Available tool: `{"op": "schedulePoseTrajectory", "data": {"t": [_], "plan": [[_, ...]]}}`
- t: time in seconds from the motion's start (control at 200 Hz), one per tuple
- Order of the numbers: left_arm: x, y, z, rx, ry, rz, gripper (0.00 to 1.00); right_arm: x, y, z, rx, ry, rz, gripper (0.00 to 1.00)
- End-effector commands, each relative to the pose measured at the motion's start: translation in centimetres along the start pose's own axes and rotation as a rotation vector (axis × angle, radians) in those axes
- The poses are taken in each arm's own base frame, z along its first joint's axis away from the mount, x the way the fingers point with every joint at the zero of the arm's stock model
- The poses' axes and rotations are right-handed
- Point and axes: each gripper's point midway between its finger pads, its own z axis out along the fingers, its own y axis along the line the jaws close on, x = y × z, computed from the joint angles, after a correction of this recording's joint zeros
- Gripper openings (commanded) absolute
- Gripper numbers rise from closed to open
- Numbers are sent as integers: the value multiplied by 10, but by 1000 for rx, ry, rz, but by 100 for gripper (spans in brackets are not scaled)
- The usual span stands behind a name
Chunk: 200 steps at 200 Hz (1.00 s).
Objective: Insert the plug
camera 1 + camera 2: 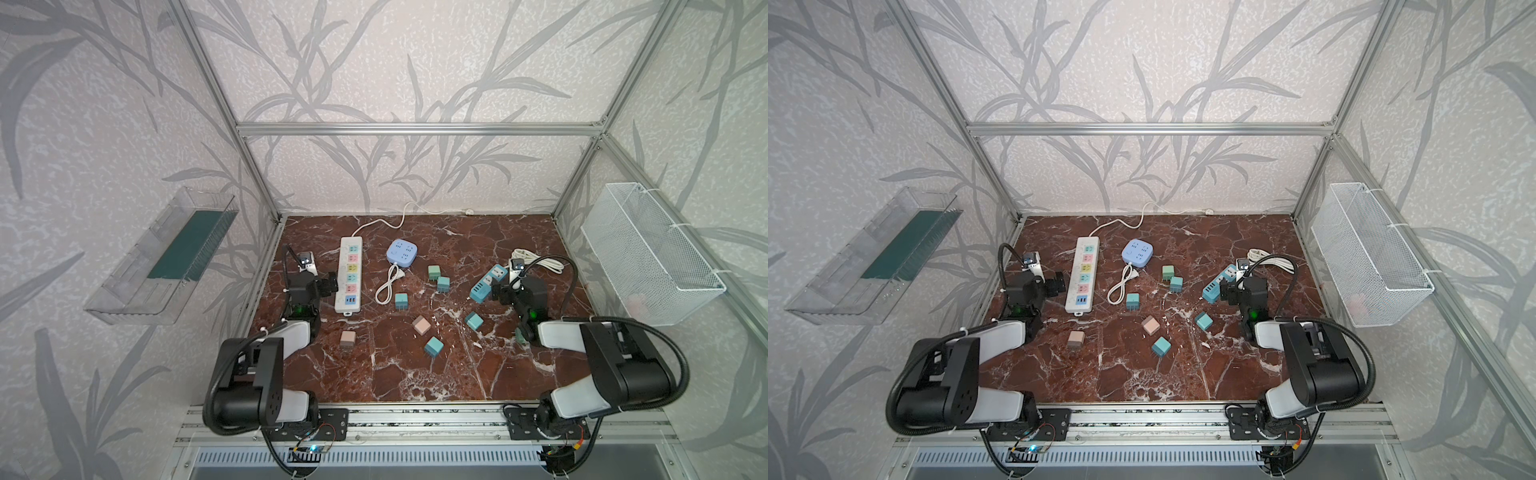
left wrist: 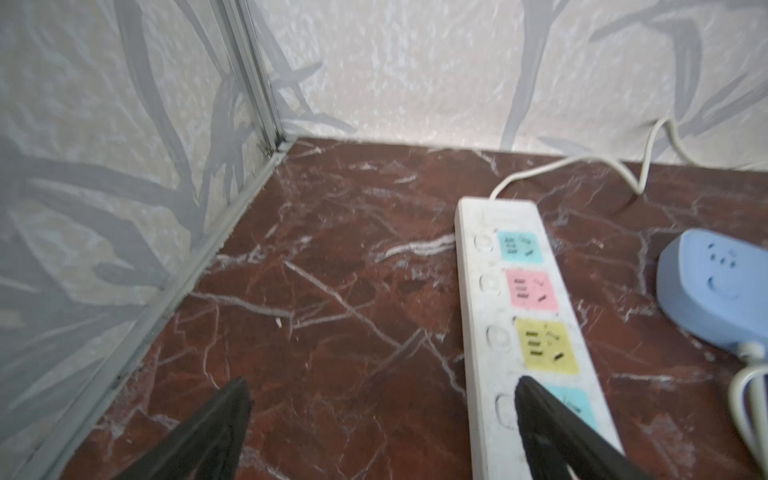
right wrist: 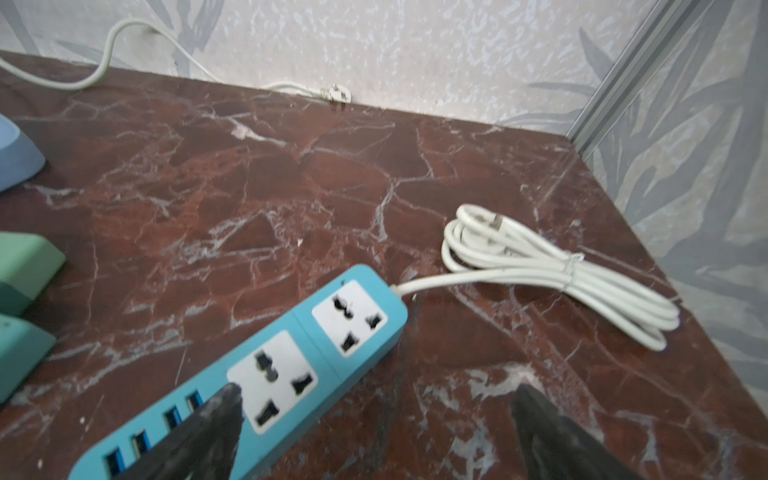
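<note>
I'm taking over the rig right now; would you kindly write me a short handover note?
Left hand: open, empty, at the white strip.
Right hand: open, empty, at the teal strip.
Plugs lie loose on the table, mostly between the strips.
Done: nothing; no plug held or inserted.
Left: grasp a plug, push it into a socket.

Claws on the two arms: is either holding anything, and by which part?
Nothing. The left gripper gapes empty by the white power strip, the right gripper by the blue power strip.
</note>
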Motion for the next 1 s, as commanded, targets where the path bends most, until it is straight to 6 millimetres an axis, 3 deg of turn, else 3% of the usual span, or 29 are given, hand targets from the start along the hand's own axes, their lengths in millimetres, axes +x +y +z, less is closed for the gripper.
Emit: {"op": "schedulePoseTrajectory", "data": {"t": [0.0,0.09,0.135,0.225,0.275,0.34,0.4,0.495,0.725,0.82,0.85,0.995], "plan": [[-39,4,-20,-23,30,-69,99,-44,-15,-15,70,65,75,99],[-76,21,-42,-121,47,-291,99,-66,-33,-37,170,182,297,99],[-86,25,-55,-133,83,-388,99,-65,-38,-54,197,290,390,99],[-116,1,-71,77,40,-437,99,-70,-21,-55,-9,348,613,99],[-122,-1,-76,115,2,-526,99,-65,-10,-52,-136,375,790,99],[-125,-7,-76,164,10,-575,99,-59,7,-51,-266,406,926,66],[-124,-22,-71,236,53,-591,99,-44,16,-61,-181,495,862,64],[-121,-43,-63,333,148,-610,97,-41,17,-82,-55,557,696,72],[-112,-85,-54,437,263,-545,89,-32,-15,-109,101,496,641,72],[-107,-109,-49,439,328,-460,91,-36,-15,-109,78,493,581,79],[-107,-118,-46,444,344,-432,92,-36,-15,-107,78,501,564,99],[-96,-153,-25,490,463,-419,91,-34,-11,-88,79,528,568,99]]}}
